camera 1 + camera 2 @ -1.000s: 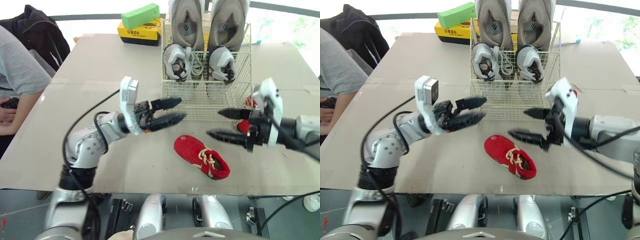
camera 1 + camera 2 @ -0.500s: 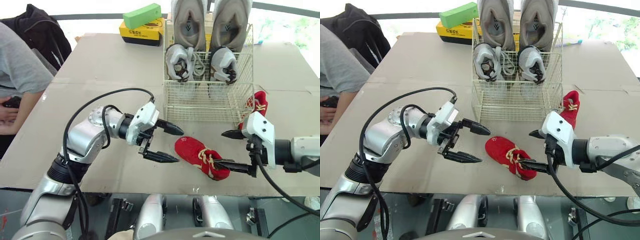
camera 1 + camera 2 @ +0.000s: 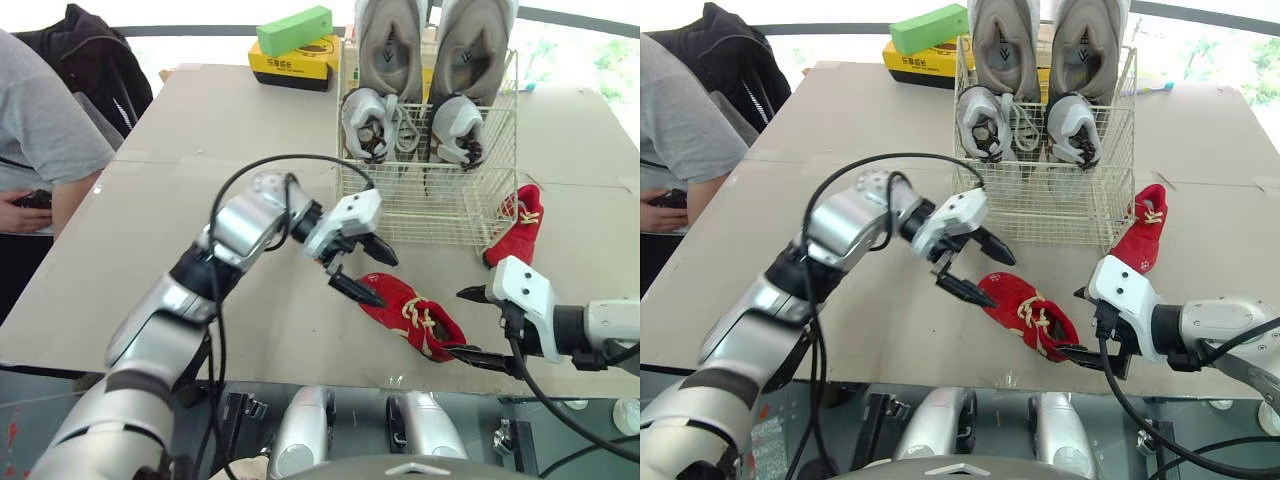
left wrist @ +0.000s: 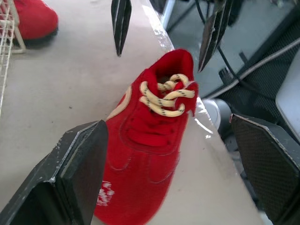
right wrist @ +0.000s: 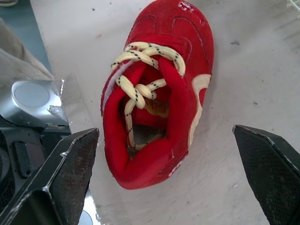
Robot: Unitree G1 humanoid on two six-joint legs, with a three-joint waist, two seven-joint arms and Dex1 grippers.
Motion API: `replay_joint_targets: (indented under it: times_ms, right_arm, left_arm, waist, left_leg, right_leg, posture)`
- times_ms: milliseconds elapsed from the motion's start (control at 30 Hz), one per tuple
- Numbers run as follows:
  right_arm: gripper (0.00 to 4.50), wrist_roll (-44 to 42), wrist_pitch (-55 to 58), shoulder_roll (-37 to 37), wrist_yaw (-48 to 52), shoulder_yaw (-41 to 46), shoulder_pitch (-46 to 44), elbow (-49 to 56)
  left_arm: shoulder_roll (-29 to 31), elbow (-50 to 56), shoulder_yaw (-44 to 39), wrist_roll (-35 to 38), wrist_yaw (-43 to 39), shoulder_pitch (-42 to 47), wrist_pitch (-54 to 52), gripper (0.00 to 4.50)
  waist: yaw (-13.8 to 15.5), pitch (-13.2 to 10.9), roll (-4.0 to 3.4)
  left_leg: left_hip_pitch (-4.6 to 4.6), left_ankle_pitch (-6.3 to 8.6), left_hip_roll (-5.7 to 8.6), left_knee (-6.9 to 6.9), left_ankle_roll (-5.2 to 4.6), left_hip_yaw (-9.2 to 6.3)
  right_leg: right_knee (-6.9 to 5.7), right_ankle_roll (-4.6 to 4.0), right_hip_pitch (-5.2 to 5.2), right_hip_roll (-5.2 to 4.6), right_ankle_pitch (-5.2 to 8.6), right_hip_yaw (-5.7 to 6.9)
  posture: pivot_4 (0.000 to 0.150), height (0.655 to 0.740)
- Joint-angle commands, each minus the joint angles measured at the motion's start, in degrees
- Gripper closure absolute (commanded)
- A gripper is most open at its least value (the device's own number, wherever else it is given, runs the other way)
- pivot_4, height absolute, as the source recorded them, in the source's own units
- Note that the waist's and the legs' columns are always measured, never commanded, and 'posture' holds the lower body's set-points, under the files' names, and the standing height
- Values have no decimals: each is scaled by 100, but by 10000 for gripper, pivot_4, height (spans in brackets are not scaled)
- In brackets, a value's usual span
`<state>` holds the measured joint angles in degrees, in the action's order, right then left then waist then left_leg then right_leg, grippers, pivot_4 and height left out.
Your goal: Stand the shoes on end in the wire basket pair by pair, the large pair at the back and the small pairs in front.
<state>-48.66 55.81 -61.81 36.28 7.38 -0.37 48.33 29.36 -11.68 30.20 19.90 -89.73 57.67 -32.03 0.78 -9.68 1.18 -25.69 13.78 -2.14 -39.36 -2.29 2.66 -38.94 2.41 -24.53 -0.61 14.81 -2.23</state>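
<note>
A small red shoe point(image 3: 412, 312) lies on its sole on the cardboard-covered surface point(image 3: 200, 130). It sits close to the front edge and in front of the wire basket point(image 3: 430, 205), apart from it. Its toe points toward the left claw point(image 3: 382, 278) and its open heel toward the right claw point(image 3: 462, 322).

The left claw is spread wide, with one finger above the toe and the other beside it. In the left wrist view the shoe point(image 4: 154, 140) lies toe-first between that claw's fingers point(image 4: 75, 178). Whether either finger touches the shoe cannot be told.

The right claw is also spread wide at the heel end. One finger is level with the shoe's far side and the other is along the surface's front edge. In the right wrist view the shoe point(image 5: 159, 93) shows its cream laces and its opening between the two fingers point(image 5: 70, 173), which stand clear of it on both sides.

A second red shoe point(image 3: 517, 225) stands tilted, leaning against the outside of the basket's right wall.

Inside the basket, the large grey shoes point(image 3: 392, 40) stand on end at the back. The small grey shoes point(image 3: 368, 120) stand on end just in front of them.

Behind the basket to the left, a green box point(image 3: 294, 30) rests on a yellow box point(image 3: 290, 68). A person point(image 3: 40, 130) in a grey top sits at the left side of the surface.
</note>
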Motion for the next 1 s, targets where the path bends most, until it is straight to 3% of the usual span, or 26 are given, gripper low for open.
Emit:
replay_joint_targets:
  times_ms: [33,133,200,267,367,400,467,500,633,833,933,1000]
  right_arm:
    - [518,24,-117,94,-61,265,94,162]
    - [518,71,-142,224,-178,407,263,230]
    - [0,117,-147,309,-255,526,436,293]
    - [0,143,-142,375,-325,607,573,364]
    - [0,160,-145,481,-442,703,750,474]
    - [0,162,-142,507,-475,719,783,504]
    - [0,174,-137,552,-538,754,891,589]
    - [0,169,-132,571,-565,779,944,625]
    - [0,-148,-263,873,-606,1361,1120,595]
    - [0,-3216,-1062,1496,-1586,3394,716,-189]
    - [0,-3785,-1215,1311,-1998,3871,700,-478]
    - [0,-4168,-1415,1228,-2388,3878,534,-621]
  left_arm:
    - [-353,-633,192,-380,-239,470,421,0]
    - [-870,-1733,766,-1270,-261,958,1637,0]
    - [-1145,-2194,1094,-1580,-271,1101,2120,5550]
    - [-1239,-2546,1342,-2053,-274,1086,2752,12343]
    - [-1424,-2865,1455,-2436,-238,995,3287,26977]
    - [-1463,-2924,1443,-2498,-250,977,3387,37096]
    - [-1401,-2760,1516,-2280,-275,897,3326,38535]
    - [-1314,-2616,1583,-2129,-277,866,3238,43546]
    - [-712,-1096,1090,-820,-277,536,1774,44442]
    - [-119,809,-287,749,22,21,-983,44442]
    - [-248,1319,-1491,1532,1036,-290,-2120,44442]
    - [-628,1704,-2539,2086,2149,-564,-2682,44442]
  waist:
    - [-7,0,1]
    - [14,0,1]
    - [45,1,1]
    - [6,1,0]
    - [1,9,-3]
    - [1,9,-3]
    - [0,8,-2]
    - [-3,8,-2]
    - [-82,7,-3]
    - [-132,3,-4]
    - [-138,3,-5]
    - [-143,3,-4]
  left_leg:
    - [-2,0,0,-1,0,1]
    - [0,0,1,-1,0,2]
    - [-1,0,7,-4,-1,0]
    - [0,1,7,-4,-3,0]
    - [8,3,5,-4,-6,0]
    - [20,3,4,-4,-6,-5]
    - [31,3,2,-5,-6,-6]
    - [64,5,-4,-3,-7,-3]
    - [86,7,-12,11,-11,0]
    - [85,6,-16,11,-10,-8]
    - [91,6,-12,10,-10,-6]
    - [93,6,-11,11,-10,-7]
  right_leg:
    - [2,0,0,0,0,-2]
    - [1,0,0,1,0,-3]
    - [2,0,7,-1,0,7]
    - [3,0,7,-2,0,-6]
    - [1,0,11,-2,0,-9]
    - [0,-1,24,0,-1,-6]
    - [0,-1,36,0,-1,-5]
    - [6,-2,72,-3,1,-8]
    - [5,-1,87,-3,2,-13]
    - [2,1,90,-7,2,-2]
    - [4,2,98,-14,2,-3]
    - [2,3,98,-14,3,-4]
  posture:
    - [1500,7400]
    - [1500,7400]
    - [1500,7400]
    - [1500,7400]
    - [1500,7400]
    - [1500,7400]
    - [1500,7400]
    - [1500,7400]
    - [1500,7400]
    - [1500,7400]
    - [1500,7400]
    - [1500,7400]
